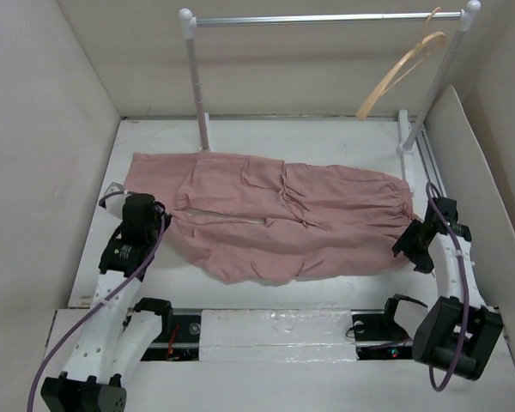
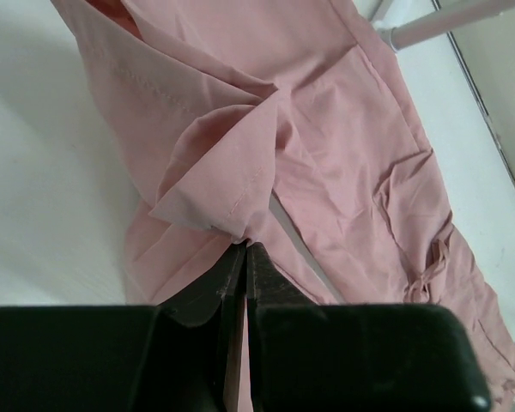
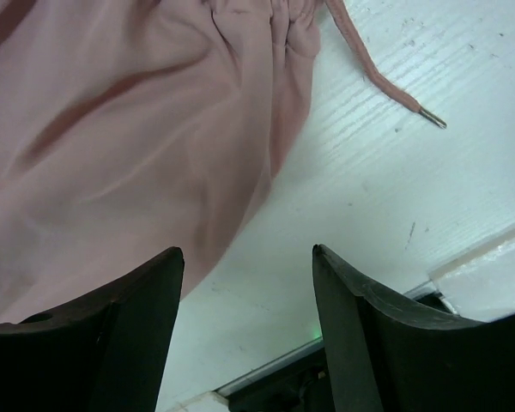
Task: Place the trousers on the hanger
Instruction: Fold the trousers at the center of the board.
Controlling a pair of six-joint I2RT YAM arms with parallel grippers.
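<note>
Trousers (image 1: 275, 215) — hem pinched in left end effector (image 2: 245, 245), waist beside right end effector (image 3: 247, 251), spread apart.

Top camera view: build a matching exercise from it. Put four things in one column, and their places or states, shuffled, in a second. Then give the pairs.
Things:
1. trousers
2. hanger
3. left gripper
4. right gripper

Places or states:
A. open, low beside the waist end of the garment
B. hanging from the rail
C. spread out on the table
D. shut on a fold of pink cloth at the leg end

Pairs: 1-C, 2-B, 3-D, 4-A
</note>
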